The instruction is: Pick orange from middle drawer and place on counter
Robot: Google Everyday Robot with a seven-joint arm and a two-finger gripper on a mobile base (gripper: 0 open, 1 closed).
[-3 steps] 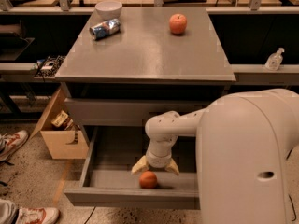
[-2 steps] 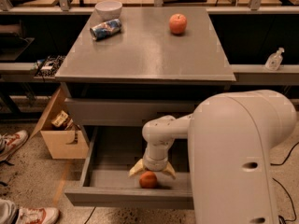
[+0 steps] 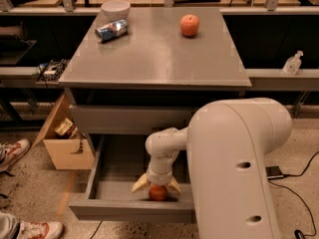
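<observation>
Camera view: gripper (image 3: 157,188) hung in middle drawer (image 3: 107,180), fingers (image 3: 140,184) spread, unclenched; orange (image 3: 158,193) sat between them, toward 6 o'clock.

Small bright orange (image 3: 158,193) sits by the front wall of the pulled-out grey middle drawer (image 3: 114,210), between the claw's (image 3: 157,186) spread fingers. Glossy grey counter (image 3: 149,59) above.
</observation>
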